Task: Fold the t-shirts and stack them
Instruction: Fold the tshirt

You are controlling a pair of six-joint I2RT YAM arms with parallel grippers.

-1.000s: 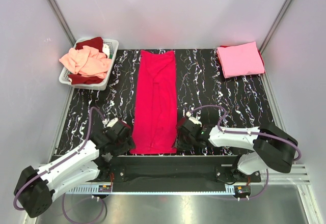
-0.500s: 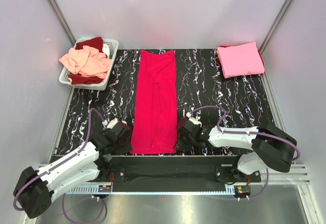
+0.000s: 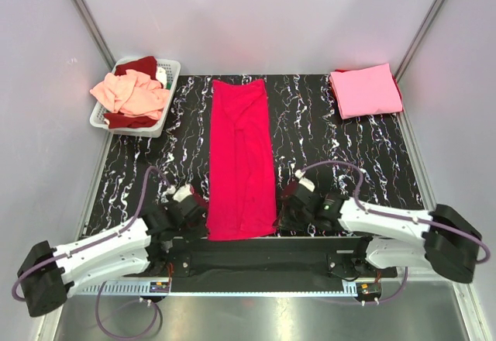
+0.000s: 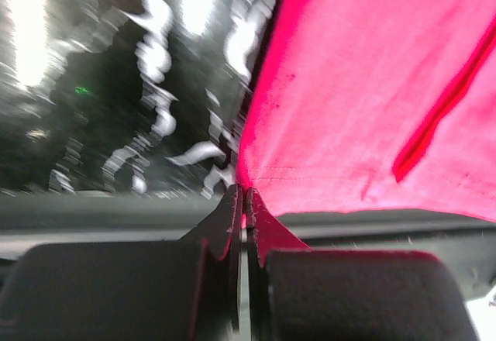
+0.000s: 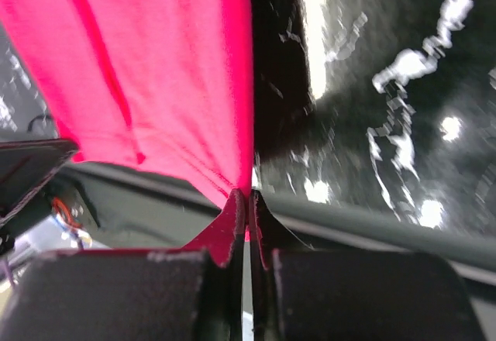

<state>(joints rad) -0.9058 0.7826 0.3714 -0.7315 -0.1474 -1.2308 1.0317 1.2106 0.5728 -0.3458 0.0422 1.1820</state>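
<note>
The crimson-red t-shirt (image 3: 240, 159) lies as a long narrow strip down the middle of the black marbled table (image 3: 325, 139). My left gripper (image 3: 200, 211) is shut on its near left corner (image 4: 246, 180). My right gripper (image 3: 285, 215) is shut on its near right corner (image 5: 242, 184). Both corners are lifted at the table's near edge. A folded light pink t-shirt (image 3: 366, 90) lies at the far right. A peach t-shirt (image 3: 132, 93) and a dark maroon t-shirt (image 3: 136, 67) are heaped in the basket.
The white slotted basket (image 3: 170, 74) stands at the far left corner of the table. Grey walls close in both sides and the back. A metal rail (image 3: 256, 252) runs along the near edge under the arm bases.
Both grippers have moved toward the near edge, pulling the red shirt's near end with them. The shirt's near hem now sits closer to the table's front edge.
</note>
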